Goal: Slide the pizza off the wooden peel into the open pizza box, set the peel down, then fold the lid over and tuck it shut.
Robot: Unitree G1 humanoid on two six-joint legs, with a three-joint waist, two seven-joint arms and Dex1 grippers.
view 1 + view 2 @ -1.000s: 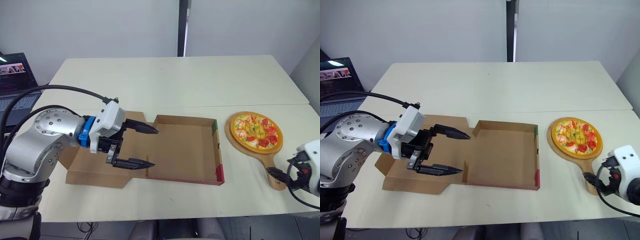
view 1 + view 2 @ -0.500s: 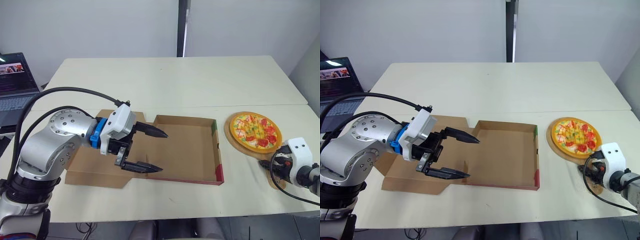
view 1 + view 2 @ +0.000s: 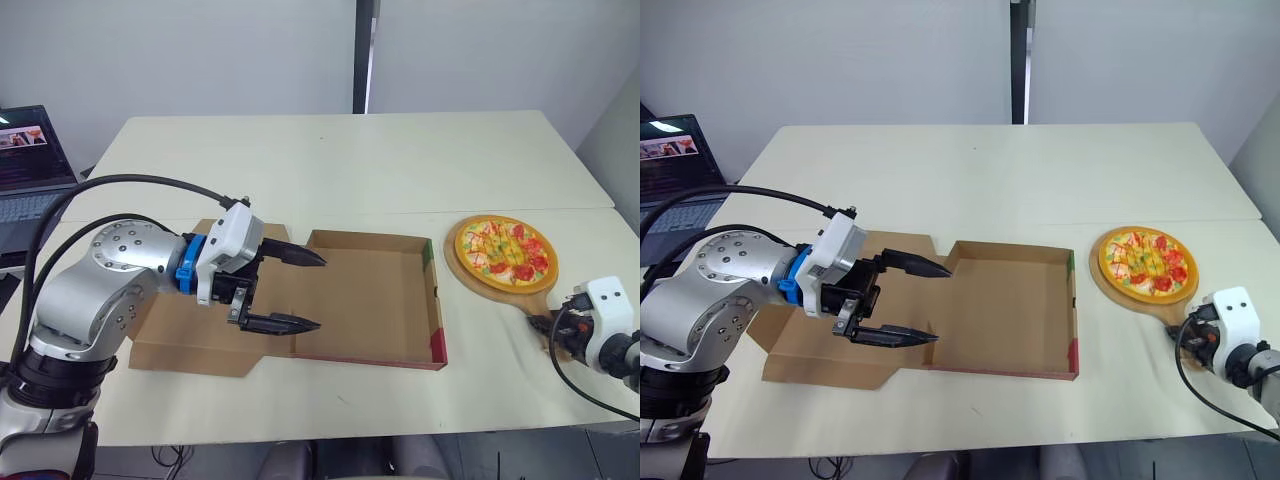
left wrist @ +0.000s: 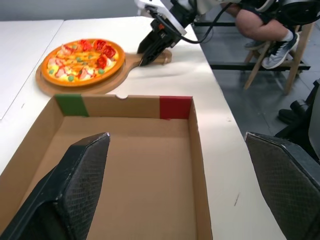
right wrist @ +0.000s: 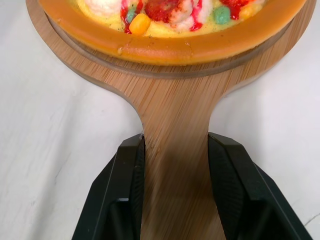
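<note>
1. Looking down from the robot's head, I saw the open brown cardboard pizza box [image 3: 370, 300] lying empty on the cream table [image 3: 350, 160]. Its lid [image 3: 170, 335] was spread flat on the robot's left. The left gripper [image 3: 318, 292] hung over the box's left edge, its black fingers [image 3: 295, 255] spread wide with nothing between them.
2. To the right of the box and apart from it, the round, brightly topped pizza [image 3: 505, 250] sat on the round wooden peel [image 3: 528, 303]. The right gripper [image 3: 548, 325] was partway along the handle.
3. The left wrist camera looked between that gripper's parted fingers, across the bare box floor, to a far wall with green and red patches. The pizza lay beyond it.
4. The right wrist camera showed both black fingertips [image 5: 127, 190] clamped against the sides of the peel's handle. The pizza rested on the board ahead.
</note>
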